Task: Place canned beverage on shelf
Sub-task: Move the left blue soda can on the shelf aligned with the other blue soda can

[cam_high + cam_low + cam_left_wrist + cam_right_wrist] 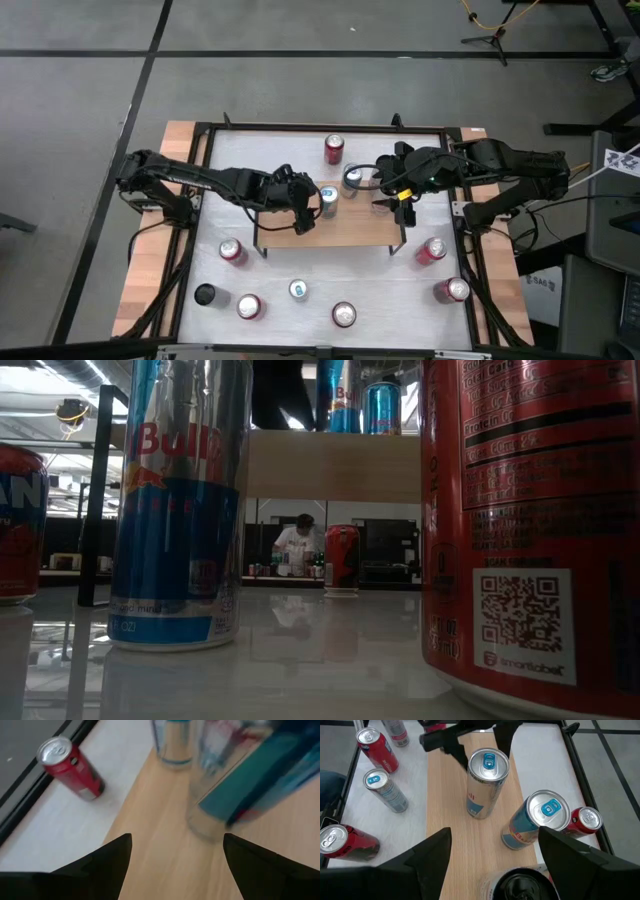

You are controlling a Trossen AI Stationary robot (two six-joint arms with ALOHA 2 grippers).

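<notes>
Left gripper [312, 205] of mine hangs over the shelf [340, 232], fingers spread and gripping nothing. Just ahead of them a Red Bull can [328, 195] stands upright on the shelf's wooden top, long axis vertical. I judge any retreat must run straight back from it. A second Red Bull can [355, 178] stands near the shelf's far edge. My right gripper [390, 200] waits released over the shelf's right part. Below the shelf, a red can [530, 530] carries a "smartlabel" QR code.
</notes>
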